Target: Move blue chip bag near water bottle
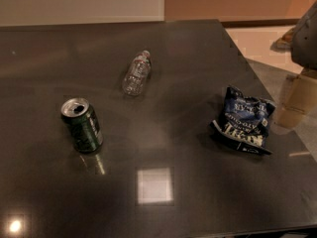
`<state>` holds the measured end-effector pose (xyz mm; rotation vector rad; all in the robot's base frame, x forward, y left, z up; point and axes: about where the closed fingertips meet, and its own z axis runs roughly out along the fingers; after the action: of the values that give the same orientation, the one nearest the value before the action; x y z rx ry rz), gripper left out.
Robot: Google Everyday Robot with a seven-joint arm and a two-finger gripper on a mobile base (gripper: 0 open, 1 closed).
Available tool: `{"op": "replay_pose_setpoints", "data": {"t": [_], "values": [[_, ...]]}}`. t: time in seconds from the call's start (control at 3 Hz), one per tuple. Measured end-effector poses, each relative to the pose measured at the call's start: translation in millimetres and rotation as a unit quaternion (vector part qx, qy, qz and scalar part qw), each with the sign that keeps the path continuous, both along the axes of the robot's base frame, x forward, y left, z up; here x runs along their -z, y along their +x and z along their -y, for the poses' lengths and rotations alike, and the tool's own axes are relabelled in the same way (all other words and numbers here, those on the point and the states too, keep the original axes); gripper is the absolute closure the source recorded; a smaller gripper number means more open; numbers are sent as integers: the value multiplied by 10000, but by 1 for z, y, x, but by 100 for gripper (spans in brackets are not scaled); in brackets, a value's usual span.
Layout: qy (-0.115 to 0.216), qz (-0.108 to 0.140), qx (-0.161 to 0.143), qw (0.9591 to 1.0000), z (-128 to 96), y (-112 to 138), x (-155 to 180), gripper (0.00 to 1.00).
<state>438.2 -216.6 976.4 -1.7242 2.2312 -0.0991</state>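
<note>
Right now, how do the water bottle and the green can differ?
The bottle lies on its side; the can stands upright. The bottle is clear with a white cap; the can is opaque green. Both rest on the dark table, far from the pincer at the right edge.

One each: blue chip bag (pixel 242 120), water bottle (pixel 136 73), can (pixel 82 125), end effector (pixel 306 33) at right edge

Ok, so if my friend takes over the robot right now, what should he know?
Gripper: in view at the right edge, open, above the table.
Things: blue chip bag lies on the table, right side; water bottle lies well to its left; a green can stands front left.
Done: nothing yet.
Left: grasp the bag, set it beside the bottle.
</note>
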Motion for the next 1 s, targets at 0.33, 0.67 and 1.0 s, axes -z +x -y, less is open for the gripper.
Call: {"op": "replay_pose_setpoints", "data": {"t": [0.33, 0.67, 1.0], "values": [[-2, 11, -2, 10000, 0, 0, -1, 0], [-117, -138, -241, 9995, -3, 5, 8, 0], [-153, -340, -489, 9981, -3, 14, 31, 0]]}}
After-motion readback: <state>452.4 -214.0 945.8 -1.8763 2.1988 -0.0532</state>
